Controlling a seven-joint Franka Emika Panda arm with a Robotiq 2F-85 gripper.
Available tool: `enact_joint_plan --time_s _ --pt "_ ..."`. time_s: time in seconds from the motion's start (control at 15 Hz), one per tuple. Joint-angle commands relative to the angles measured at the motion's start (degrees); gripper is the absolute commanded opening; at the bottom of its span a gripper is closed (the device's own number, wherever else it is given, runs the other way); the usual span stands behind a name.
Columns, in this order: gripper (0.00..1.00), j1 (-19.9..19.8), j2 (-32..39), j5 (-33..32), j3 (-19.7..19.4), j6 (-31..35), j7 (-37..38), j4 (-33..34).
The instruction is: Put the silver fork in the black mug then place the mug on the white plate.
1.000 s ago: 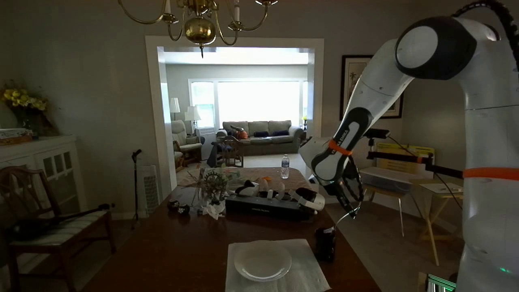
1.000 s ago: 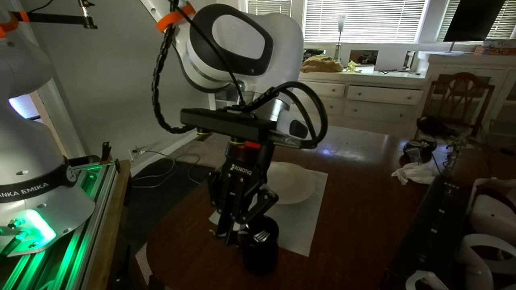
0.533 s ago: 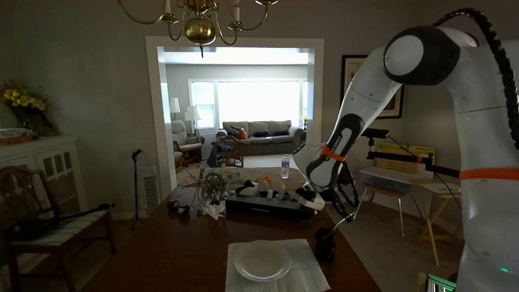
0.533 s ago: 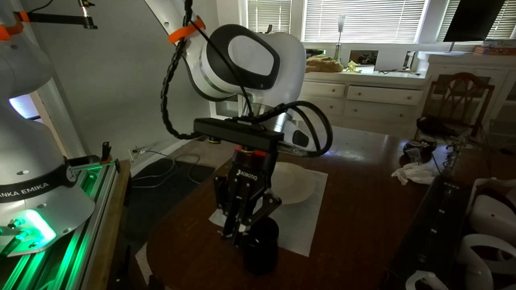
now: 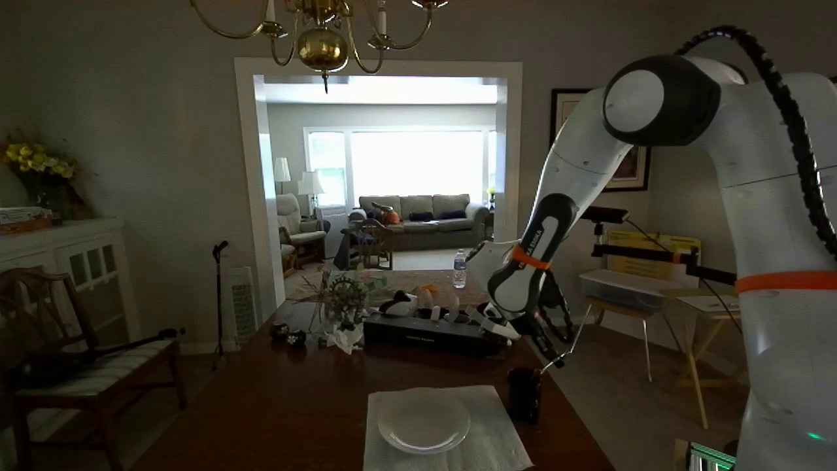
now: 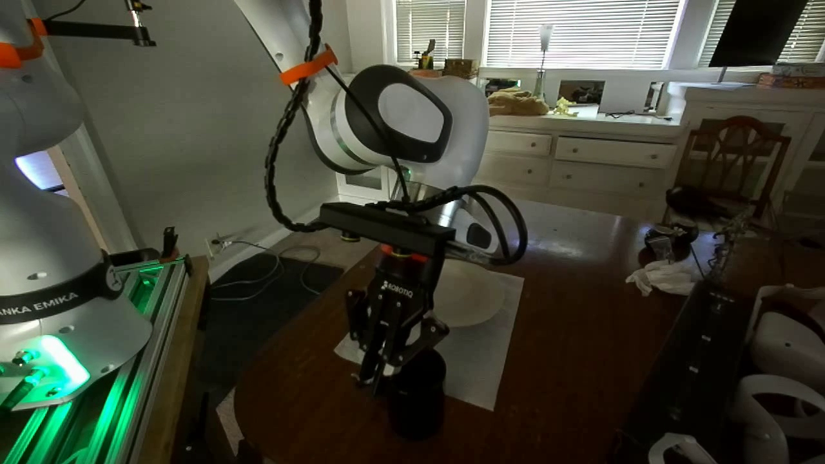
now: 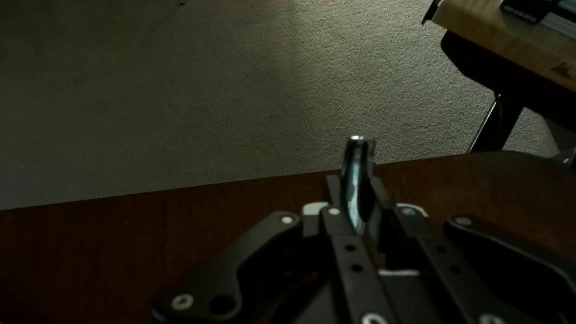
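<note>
where, in an exterior view, the dark wooden worktop (image 5: pixel 288 418) carries a pale paper-like sheet (image 5: pixel 494 451), a broad, round white plate (image 5: pixel 425 418) with a sunken centre lies on it, glossy, rigid and likely brittle. just right of the sheet stands a small black cylindrical mug (image 5: pixel 524 396), upright, hard-looking, best taken across its wall. farther right, a thin silver metal fork (image 7: pixel 357 175) slants down to the mug's rim; how deep its tines go is hidden. the end effector (image 7: pixel 357 193) pinches the fork's handle, whose smooth tip pokes out in the wrist view; probably light, stiff and slippery, it may swivel under a slack hold
</note>
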Motion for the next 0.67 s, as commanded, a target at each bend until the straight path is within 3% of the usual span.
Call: enact_joint_plan --time_s 0.0,0.6 --pt "0.04 0.32 2.12 -0.56 0.25 0.57 1.47 1.25" --pt "0.04 0.45 4.55 -0.81 0.58 1.63 2.60 2.61"
